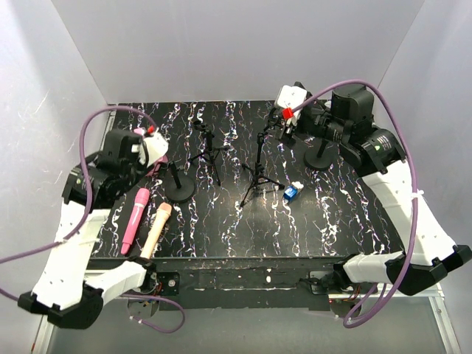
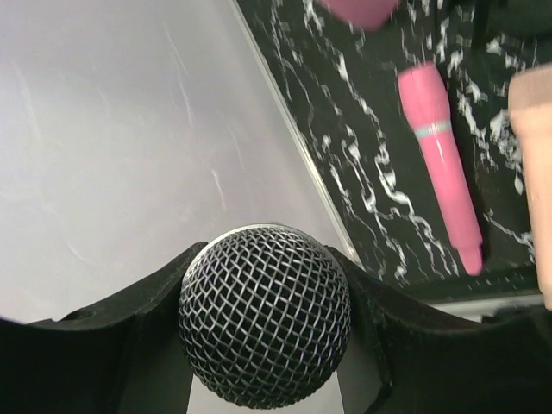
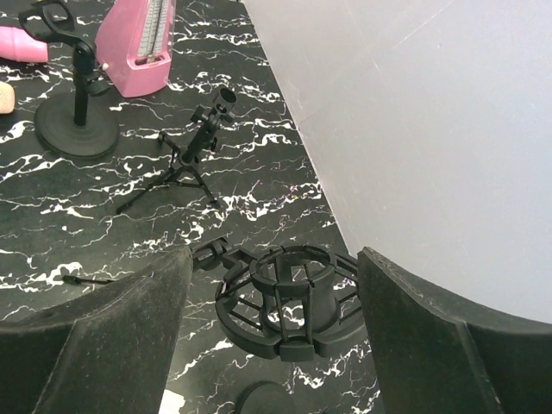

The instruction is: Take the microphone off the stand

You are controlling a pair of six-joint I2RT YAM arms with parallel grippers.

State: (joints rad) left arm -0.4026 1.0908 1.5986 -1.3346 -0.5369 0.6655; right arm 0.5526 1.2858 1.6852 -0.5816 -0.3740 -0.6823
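Mic clamped btwn L fingers; R fingers wide, near shock mount.

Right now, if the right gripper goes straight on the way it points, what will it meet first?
Most likely the black shock mount, which sits just ahead of the right gripper, in line with the gap between its open fingers. How far ahead is hard to judge from the wrist view.

A black, white-veined surface bears a pink microphone beside a beige microphone, a round-base stand, a short tripod stand and a taller tripod stand.
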